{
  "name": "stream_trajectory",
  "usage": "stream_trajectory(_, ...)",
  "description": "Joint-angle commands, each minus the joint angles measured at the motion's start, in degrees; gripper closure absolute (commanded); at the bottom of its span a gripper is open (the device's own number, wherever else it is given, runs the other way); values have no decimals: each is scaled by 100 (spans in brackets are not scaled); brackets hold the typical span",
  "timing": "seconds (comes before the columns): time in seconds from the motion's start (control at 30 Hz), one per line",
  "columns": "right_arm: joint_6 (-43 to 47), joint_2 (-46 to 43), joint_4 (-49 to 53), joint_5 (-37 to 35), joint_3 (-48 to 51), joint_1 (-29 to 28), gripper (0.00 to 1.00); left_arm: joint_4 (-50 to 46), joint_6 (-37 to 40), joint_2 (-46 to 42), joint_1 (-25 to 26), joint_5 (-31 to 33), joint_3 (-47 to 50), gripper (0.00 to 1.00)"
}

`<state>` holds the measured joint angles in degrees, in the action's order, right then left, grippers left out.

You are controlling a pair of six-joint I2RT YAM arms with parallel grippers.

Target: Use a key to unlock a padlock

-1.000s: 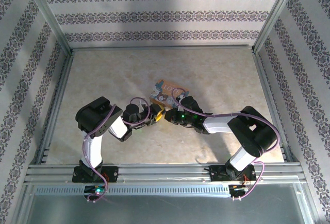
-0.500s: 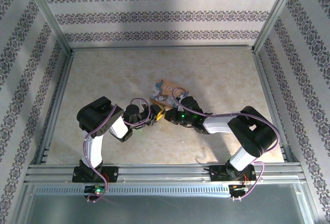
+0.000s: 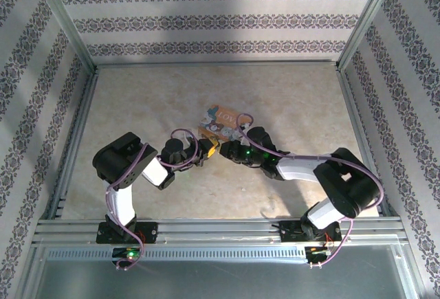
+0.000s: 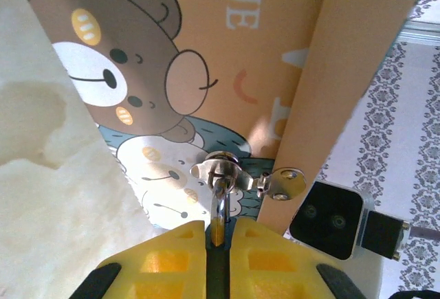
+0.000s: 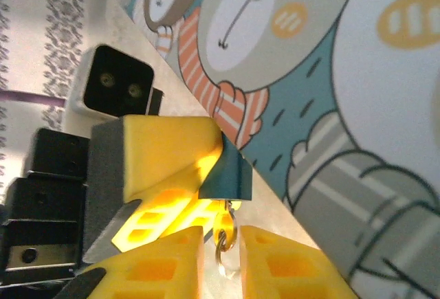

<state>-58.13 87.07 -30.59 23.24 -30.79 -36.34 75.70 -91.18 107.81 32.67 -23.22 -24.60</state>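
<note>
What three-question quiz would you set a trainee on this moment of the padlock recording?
1. True or false: in the top view, the left gripper and right gripper face each other close together, just on the near side of the picture box.
2. In the right wrist view, what sits between the right gripper's jaws? A) a small metal ring B) a pencil C) a folded cloth
3. Fill in: in the right wrist view, the end of the padlock just above that ring is coloured ____.

Key: 1 true; 2 A; 3 teal.
</note>
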Motion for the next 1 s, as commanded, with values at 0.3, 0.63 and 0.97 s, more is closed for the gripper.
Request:
stream_trajectory(0.3, 2485, -2368, 2558, -671, 37, 232, 59, -1364, 229, -1076, 239, 327, -31, 94)
stream_trajectory(0.63, 5186, -4017, 3426, -2344, -185, -614, 53, -2109, 230, -1613, 302, 392, -177, 98)
stream_trajectory(0.97, 7945, -3706, 4041, -3433, -674, -1555, 41, -2619, 332, -2125, 339, 739, -123, 100)
